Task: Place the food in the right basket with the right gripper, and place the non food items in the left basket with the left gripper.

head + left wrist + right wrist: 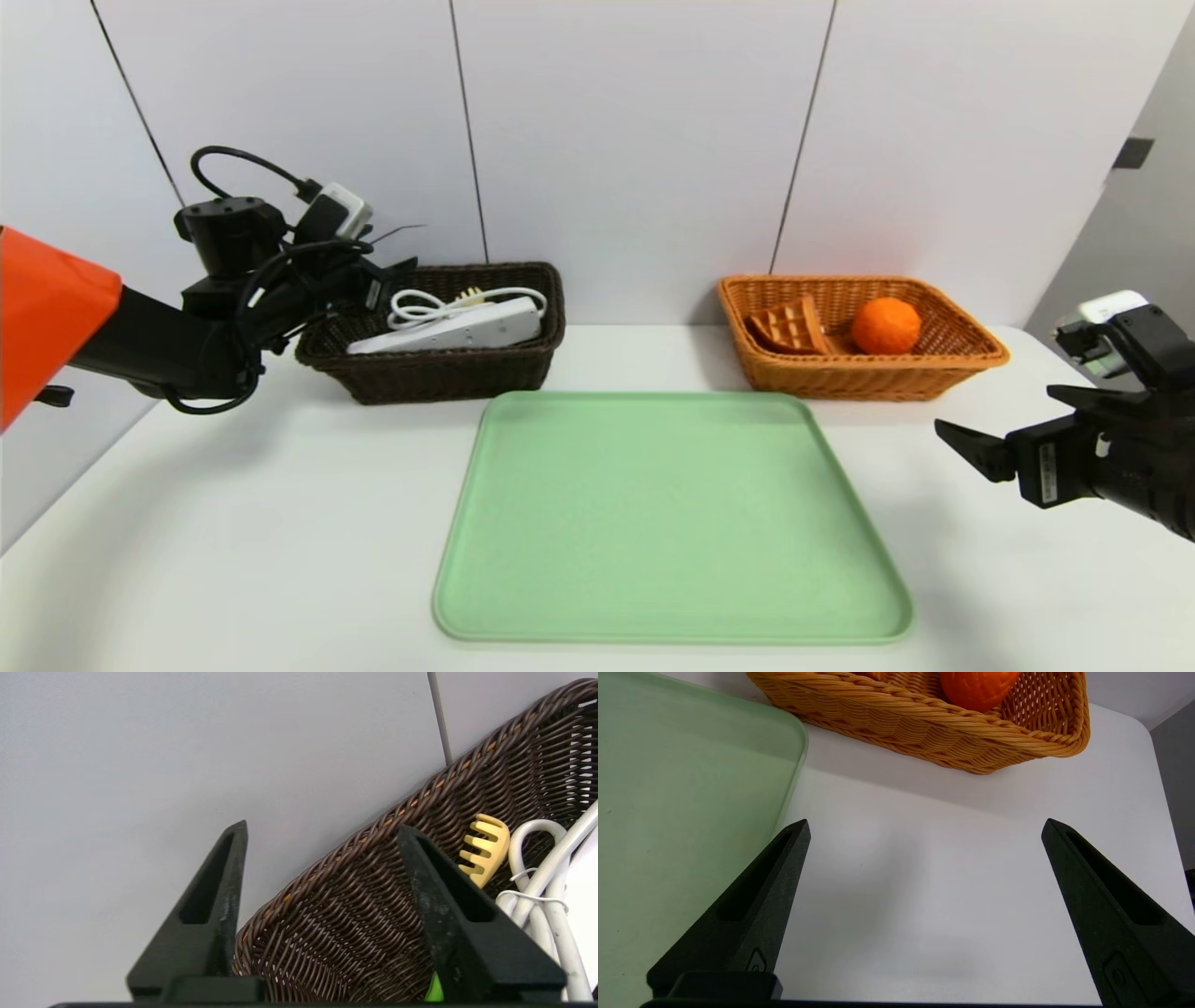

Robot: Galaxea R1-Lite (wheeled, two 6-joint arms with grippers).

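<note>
Now well open and gripping nothing at the left gripper (323,827), over the left end of the dark basket (434,374). From there, toward four o'clock in the head view, inside that basket, the power strip (467,327), long axis running eight to two; nearer to the left arm. Probably needs only backing off toward eight o'clock, clear of the rim. Parked at far right, the right gripper (994,406), wide and empty.

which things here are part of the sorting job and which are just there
Part of the job:
- dark basket, holding white power strip and yellow fork-like item
- orange-brown basket, holding waffle and orange fruit
- left gripper, open at the dark basket
- right gripper, open, idle over the table

Just there:
- green tray, bare
</note>
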